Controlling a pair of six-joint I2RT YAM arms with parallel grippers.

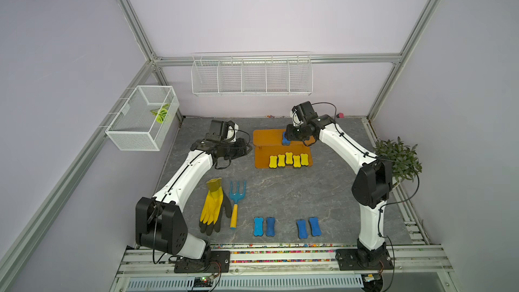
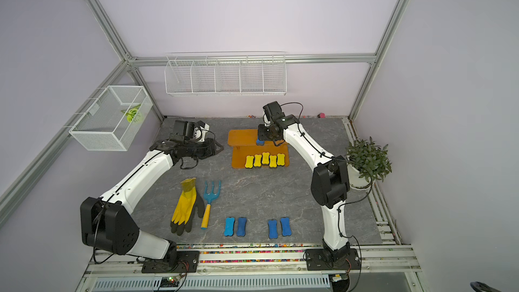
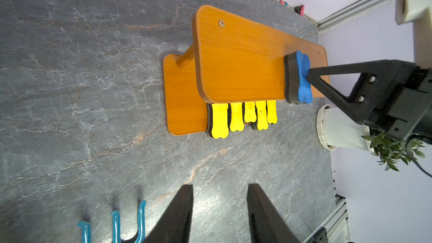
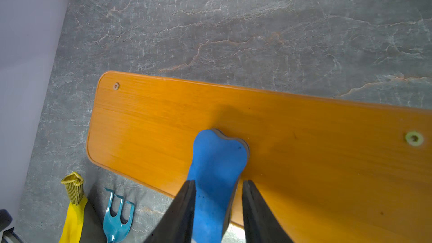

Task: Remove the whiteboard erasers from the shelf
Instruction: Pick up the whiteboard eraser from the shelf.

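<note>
Right gripper closing on bone-shaped blue foam eraser (felt beneath) atop glossy orange shelf; left gripper apart; yellow erasers below.

The grey marble-look table carries the orange shelf towards its back, approx. in the middle. On the lower board lie 5 yellow erasers in one row, side by side, some w/ ends over the front edge. On the upper board is 1 blue eraser, at the front edge. Directly on the table, near its front: 4 blue erasers in 2 pairs, and left of them a glove w/ a hand fork just beside it.
</note>
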